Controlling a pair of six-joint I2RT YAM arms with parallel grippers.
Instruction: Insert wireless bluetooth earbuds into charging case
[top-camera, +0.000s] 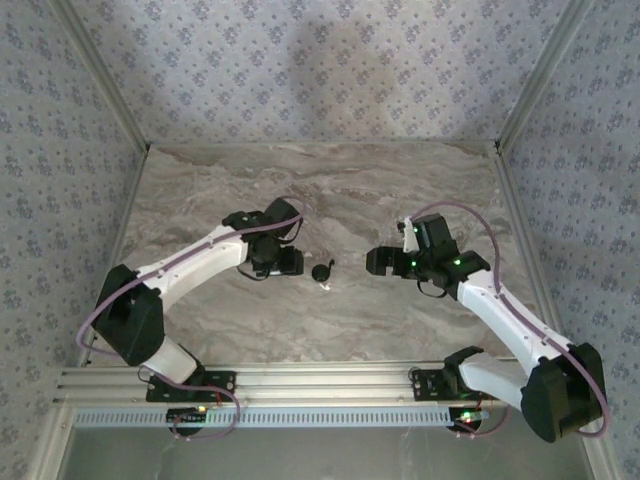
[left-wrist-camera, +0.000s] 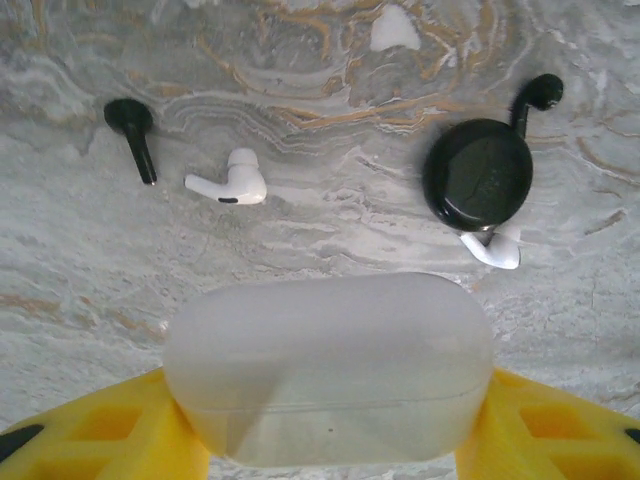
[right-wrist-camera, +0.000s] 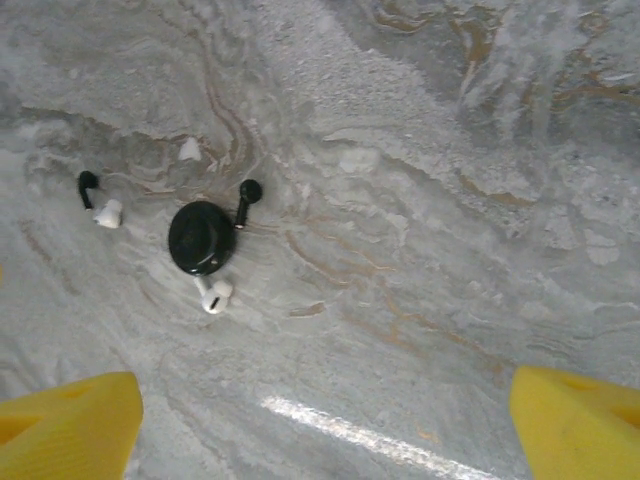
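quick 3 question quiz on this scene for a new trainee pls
1. True or false: the glossy white rounded charging case sits between the yellow fingers of the left gripper.
2. How many tiny white plastic earbuds lie on the marble-patterned table? A one, B two, C four.
3. Fill in: the jaws of the right gripper stand ___.
Key: 1 true; 2 B; 3 open.

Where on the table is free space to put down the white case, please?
Free: the wide bare marble between the black round case and the right gripper, and the far table strip by the back wall. Crowded: beside that case, where white earbuds and black earbuds lie close.
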